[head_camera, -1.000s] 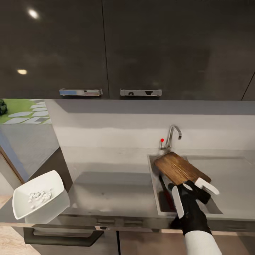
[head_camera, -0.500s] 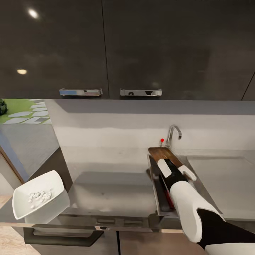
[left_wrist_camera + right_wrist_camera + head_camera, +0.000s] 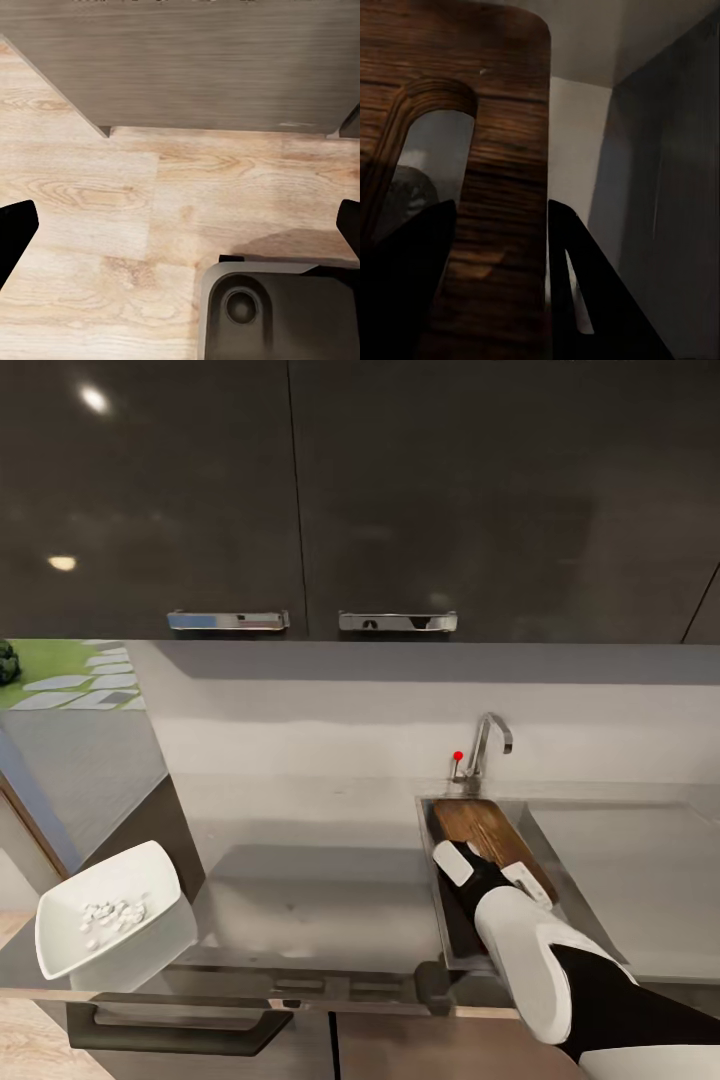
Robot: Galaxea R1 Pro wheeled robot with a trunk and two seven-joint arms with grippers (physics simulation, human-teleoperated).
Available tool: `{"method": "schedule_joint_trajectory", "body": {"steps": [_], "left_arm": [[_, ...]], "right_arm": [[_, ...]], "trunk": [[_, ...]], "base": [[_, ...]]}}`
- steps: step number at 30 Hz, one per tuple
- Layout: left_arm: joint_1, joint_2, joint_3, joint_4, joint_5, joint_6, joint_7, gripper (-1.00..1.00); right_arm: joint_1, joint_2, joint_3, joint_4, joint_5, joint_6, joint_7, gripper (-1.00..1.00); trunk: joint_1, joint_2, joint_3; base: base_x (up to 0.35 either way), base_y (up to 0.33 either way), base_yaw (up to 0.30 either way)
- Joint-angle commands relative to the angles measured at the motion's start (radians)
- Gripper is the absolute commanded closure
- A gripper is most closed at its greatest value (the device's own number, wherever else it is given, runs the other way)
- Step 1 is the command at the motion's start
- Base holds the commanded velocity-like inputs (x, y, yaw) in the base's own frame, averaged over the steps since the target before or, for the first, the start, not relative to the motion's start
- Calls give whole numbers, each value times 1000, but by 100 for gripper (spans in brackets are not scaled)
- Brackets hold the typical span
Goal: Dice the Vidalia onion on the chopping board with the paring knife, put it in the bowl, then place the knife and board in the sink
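Note:
The dark brown chopping board (image 3: 488, 834) lies tilted lengthwise inside the grey sink (image 3: 428, 852), its far end below the chrome tap (image 3: 486, 744). My right gripper (image 3: 486, 872) is shut on the board's near end; its white fingers (image 3: 452, 862) straddle it. In the right wrist view the board (image 3: 502, 142) with its slot hole sits between the dark fingers (image 3: 577, 292) of the right gripper (image 3: 499, 277). The white bowl (image 3: 108, 922) holds diced onion (image 3: 110, 912) at the countertop's (image 3: 300, 880) front left corner. My arm hides the paring knife. My left gripper (image 3: 180, 232) is open above the wooden floor.
Dark wall cabinets (image 3: 300, 500) with chrome handles hang above the worktop. The flat drainboard (image 3: 640, 870) lies right of the basin. A red knob (image 3: 458, 756) stands beside the tap. In the left wrist view a dark cabinet front (image 3: 195, 67) and the robot's base (image 3: 277, 307) show.
The board went from held above the basin to lying face up with its far end over the sink's back edge, then down into the basin. My right arm reached forward over the sink with it.

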Motion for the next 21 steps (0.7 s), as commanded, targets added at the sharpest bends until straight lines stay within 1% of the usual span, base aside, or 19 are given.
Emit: {"method": "schedule_joint_trajectory", "body": {"steps": [1, 8, 11, 13, 16, 21], "left_arm": [[0, 2, -8, -2, 5, -1, 8, -100], [0, 1, -8, -4, 5, -1, 9, -100], [0, 1, -8, -5, 4, 0, 9, -100], [0, 1, -8, -6, 4, 0, 9, -100], [0, 1, -8, -5, 5, 0, 9, -100], [0, 1, -8, -6, 5, 0, 9, -100]], "right_arm": [[-1, 0, 10, 7, -6, -13, -2, 100], [0, -12, 10, 25, -4, -32, -42, 100], [2, -31, 10, 26, -3, -32, -48, 100], [2, -35, 10, 26, -3, -31, -48, 100], [2, -37, 11, 26, -1, -29, -48, 100], [4, -37, 12, 28, -1, -28, -48, 100]], "trunk": [[1, -2, -2], [1, -2, -2], [1, -2, -2], [1, -2, -2], [1, -2, -3], [1, -2, -9]], "base": [[0, 0, 0], [3, 0, 0], [161, -25, 0], [236, -85, 0], [148, -53, 0], [21, -7, 0]]}}
